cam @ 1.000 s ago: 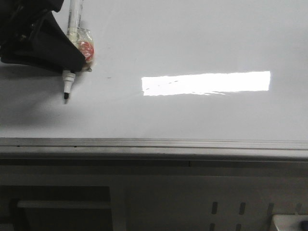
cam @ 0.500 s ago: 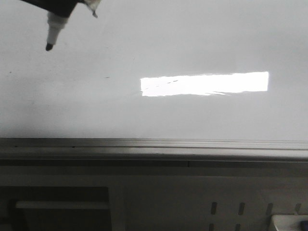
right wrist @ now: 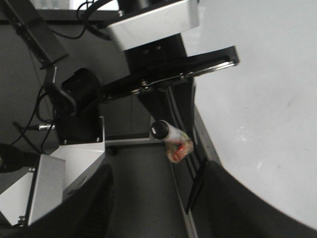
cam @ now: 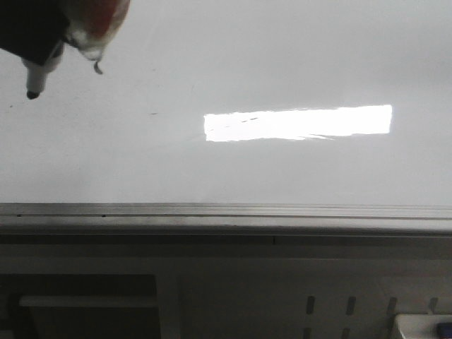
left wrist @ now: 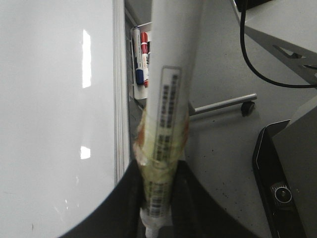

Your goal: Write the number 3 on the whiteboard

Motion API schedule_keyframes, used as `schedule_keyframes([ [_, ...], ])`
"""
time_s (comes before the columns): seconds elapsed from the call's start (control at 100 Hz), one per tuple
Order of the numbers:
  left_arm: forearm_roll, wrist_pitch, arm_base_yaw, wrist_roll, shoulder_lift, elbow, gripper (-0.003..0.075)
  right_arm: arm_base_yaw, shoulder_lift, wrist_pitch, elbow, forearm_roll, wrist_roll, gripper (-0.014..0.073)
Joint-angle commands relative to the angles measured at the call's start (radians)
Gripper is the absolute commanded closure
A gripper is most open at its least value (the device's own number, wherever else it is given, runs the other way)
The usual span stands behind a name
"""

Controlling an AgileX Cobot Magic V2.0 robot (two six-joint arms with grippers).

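The whiteboard (cam: 282,63) fills the front view, glossy white-grey, with a bright rectangular reflection and a grey metal edge strip (cam: 226,210) along its near side. No drawn 3 shows on it, only faint specks and a short, thin line. My left gripper (cam: 51,41) is at the far left of the board, shut on a white marker (cam: 37,76) wrapped in yellowish tape. The marker's black tip hangs just above the board. In the left wrist view my left gripper (left wrist: 158,218) clamps the marker (left wrist: 171,99). My right gripper (right wrist: 153,198) is open and empty, off the whiteboard's (right wrist: 262,99) edge.
A small tray with red and blue markers (left wrist: 141,54) sits beyond the board's edge. Black cables (left wrist: 262,64) and a wheeled stand leg lie on the floor. A grey frame and shelf (cam: 92,300) run below the board's near edge.
The left gripper lifted the marker away from the board's near-left area, then carried it further left. The board surface shows a short, thin new line in the left part of the bright reflection.
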Motion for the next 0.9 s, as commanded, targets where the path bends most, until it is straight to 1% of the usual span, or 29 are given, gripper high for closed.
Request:
schedule_keyframes([
  [0.0, -0.038, -0.028, -0.009, 0.001, -0.011, -0.033, 0.0741, 0.065, 0.07, -0.061, -0.037, 0.018, -0.012, 0.0228],
  [0.06, -0.038, -0.028, -0.009, 0.001, -0.011, -0.033, 0.0741, 0.112, 0.109, -0.082, -0.039, 0.009, -0.012, 0.0228],
  [0.11, -0.038, -0.028, -0.009, 0.001, -0.011, -0.033, 0.0741, 0.155, 0.143, -0.11, -0.05, -0.028, -0.012, 0.0229],
  [0.2, -0.025, -0.028, -0.009, 0.001, -0.011, -0.033, 0.0741, 0.236, 0.202, -0.191, -0.072, -0.071, -0.012, 0.0228],
  [0.26, 0.008, -0.028, -0.009, -0.001, -0.011, -0.033, 0.0741, 0.298, 0.24, -0.254, -0.095, -0.082, -0.012, 0.0228],
  [0.38, 0.077, -0.028, -0.009, -0.01, -0.011, -0.033, 0.0741, 0.362, 0.311, -0.335, -0.14, -0.101, -0.012, 0.0228],
  [0.65, 0.094, -0.028, -0.009, -0.014, -0.011, -0.033, 0.0741, 0.371, 0.439, -0.34, -0.176, -0.105, -0.012, 0.0236],
  [0.8, 0.094, -0.028, -0.009, -0.016, -0.011, -0.033, 0.0741, 0.371, 0.475, -0.34, -0.176, -0.105, -0.011, 0.0335],
  [0.89, 0.094, -0.028, -0.009, -0.016, -0.011, -0.033, 0.0741, 0.371, 0.491, -0.346, -0.176, -0.105, -0.011, 0.0347],
])
